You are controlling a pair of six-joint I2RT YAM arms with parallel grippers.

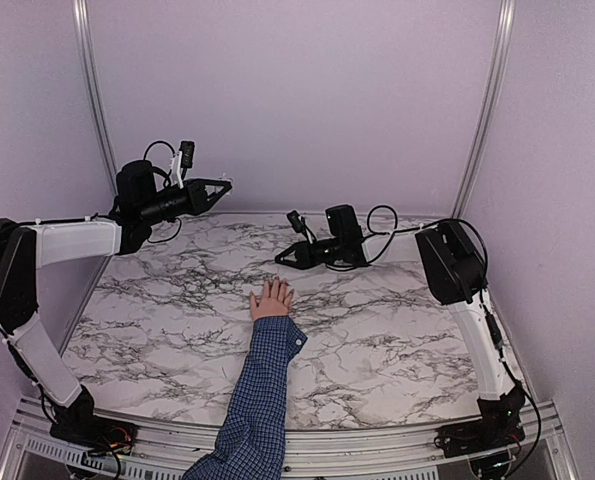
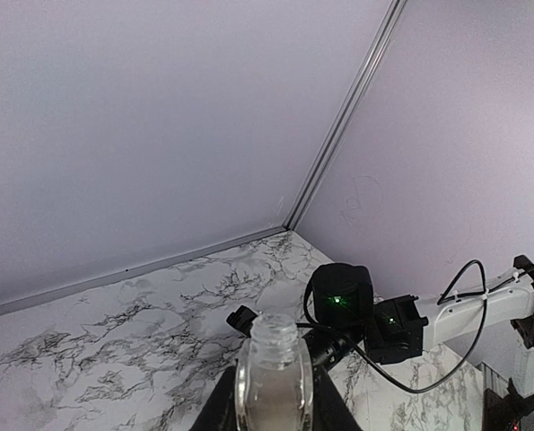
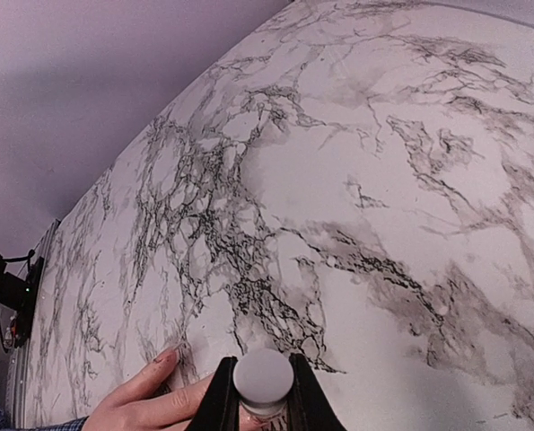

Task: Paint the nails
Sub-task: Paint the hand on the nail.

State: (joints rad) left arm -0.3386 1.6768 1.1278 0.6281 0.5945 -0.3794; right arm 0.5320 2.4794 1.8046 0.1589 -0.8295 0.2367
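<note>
Nails tiny, pale pink, on flat hand.

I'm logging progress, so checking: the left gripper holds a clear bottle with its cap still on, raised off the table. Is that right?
Not quite: the bottle has no cap on. The left wrist view shows its bare, open neck rising from the left gripper. The rest stands: it is a clear bottle, held by the left gripper, raised off the table.

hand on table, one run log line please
left gripper: shut on open bottle, raised | right gripper: shut on white cap, beside hand | hand: flat on table
</note>
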